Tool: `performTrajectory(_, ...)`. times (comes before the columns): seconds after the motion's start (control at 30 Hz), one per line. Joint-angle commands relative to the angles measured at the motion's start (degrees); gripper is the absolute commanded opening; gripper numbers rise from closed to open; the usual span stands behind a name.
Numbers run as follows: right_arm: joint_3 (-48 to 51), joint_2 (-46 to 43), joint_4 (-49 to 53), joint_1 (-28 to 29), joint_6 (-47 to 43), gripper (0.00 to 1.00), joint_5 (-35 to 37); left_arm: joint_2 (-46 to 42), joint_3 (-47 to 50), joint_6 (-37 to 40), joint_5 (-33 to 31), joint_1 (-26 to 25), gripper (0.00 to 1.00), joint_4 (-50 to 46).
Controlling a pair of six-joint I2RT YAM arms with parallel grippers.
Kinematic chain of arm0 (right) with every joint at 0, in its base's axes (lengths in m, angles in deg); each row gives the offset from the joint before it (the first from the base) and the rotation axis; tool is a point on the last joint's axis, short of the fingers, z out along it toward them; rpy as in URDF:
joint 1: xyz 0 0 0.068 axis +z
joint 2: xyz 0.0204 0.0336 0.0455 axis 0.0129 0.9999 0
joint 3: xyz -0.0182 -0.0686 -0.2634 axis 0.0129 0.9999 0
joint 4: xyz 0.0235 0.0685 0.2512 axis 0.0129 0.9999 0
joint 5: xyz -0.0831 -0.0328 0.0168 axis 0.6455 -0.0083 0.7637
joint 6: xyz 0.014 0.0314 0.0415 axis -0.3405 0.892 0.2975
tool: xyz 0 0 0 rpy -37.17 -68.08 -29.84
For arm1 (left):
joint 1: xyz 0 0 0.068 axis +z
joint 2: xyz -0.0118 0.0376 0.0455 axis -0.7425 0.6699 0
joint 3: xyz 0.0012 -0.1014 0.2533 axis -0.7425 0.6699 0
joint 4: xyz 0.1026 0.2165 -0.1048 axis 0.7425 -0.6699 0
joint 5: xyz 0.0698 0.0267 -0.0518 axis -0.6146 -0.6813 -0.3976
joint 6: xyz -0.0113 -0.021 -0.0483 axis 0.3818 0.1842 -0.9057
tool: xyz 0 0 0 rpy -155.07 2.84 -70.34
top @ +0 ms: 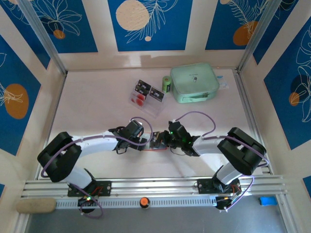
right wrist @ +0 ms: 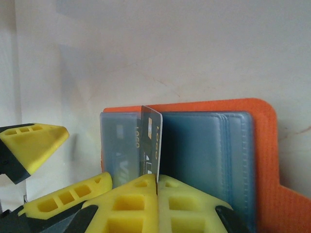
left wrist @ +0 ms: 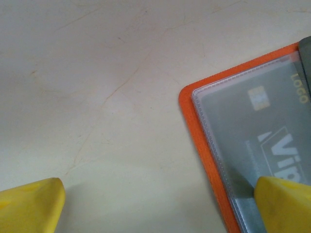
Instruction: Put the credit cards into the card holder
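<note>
While edge-on, card (right wrist: 151, 141) at open holder (right wrist: 262, 136)

orange card holder (right wrist: 264, 145) lies open, a credit card (right wrist: 151, 143) upright on it.

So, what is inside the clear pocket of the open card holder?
One credit card lies in the card holder's clear pocket, chip showing. The right gripper holds a second card upright beside it. The blue pockets' contents are hidden.

arms (top: 97, 142): white links, black joints | cables (top: 197, 114): purple, looped | fingers (right wrist: 131, 206): yellow, blocky, cut-out holes | bases (top: 90, 188): black, green light
</note>
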Motion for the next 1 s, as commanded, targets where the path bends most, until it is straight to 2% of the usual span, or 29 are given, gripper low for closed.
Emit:
performTrajectory(0.0, 1.4, -0.6, 3.6, 0.4, 0.4, 0.00, 0.3, -0.5, 1.1, -0.8, 0.4, 0.5, 1.00, -1.2)
performTrajectory(0.97, -0.7, 2.9, 5.4, 0.6, 0.9, 0.00, -3.1, 0.1, 1.0, -0.7, 0.9, 0.5, 1.00, -0.6)
